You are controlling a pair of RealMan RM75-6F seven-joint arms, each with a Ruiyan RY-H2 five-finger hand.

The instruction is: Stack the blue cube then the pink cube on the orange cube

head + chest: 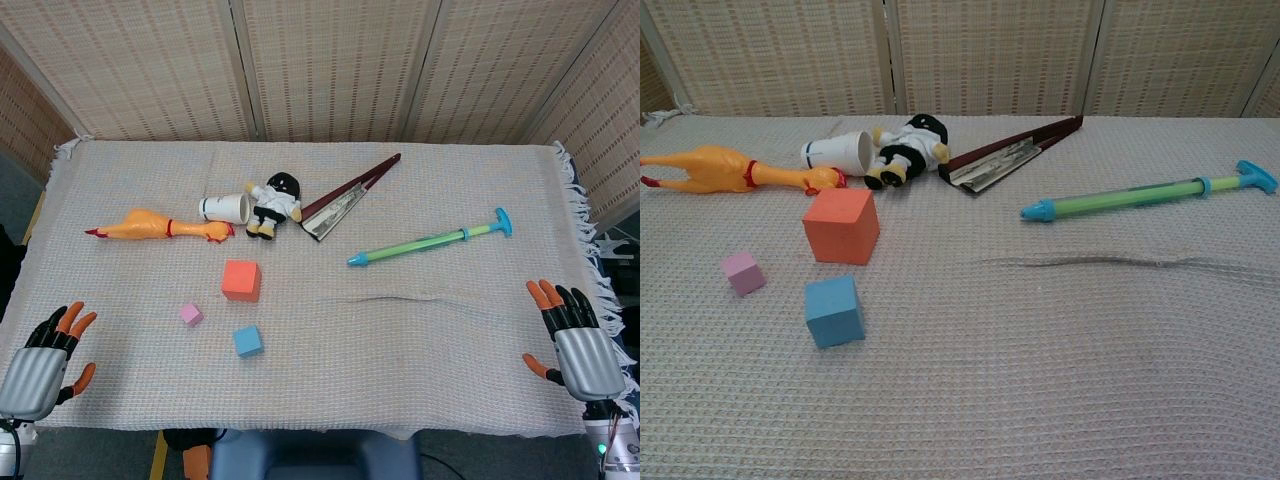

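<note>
An orange cube (241,280) (841,226), the largest of the three, sits left of the table's middle. The small pink cube (191,315) (744,272) lies in front of it to the left, and the blue cube (248,341) (834,310) lies in front of it, closest to me. All three stand apart on the cloth. My left hand (42,362) hovers over the near left corner with fingers spread, holding nothing. At the near right edge, my right hand (575,340) is likewise spread and empty. Neither hand shows in the chest view.
Behind the cubes lie a rubber chicken (160,226), a white cup (225,208) on its side, a small plush doll (274,204) and a folded dark-red fan (348,195). A green and blue water squirter (430,240) lies right of centre. A wrinkle (400,297) crosses the cloth.
</note>
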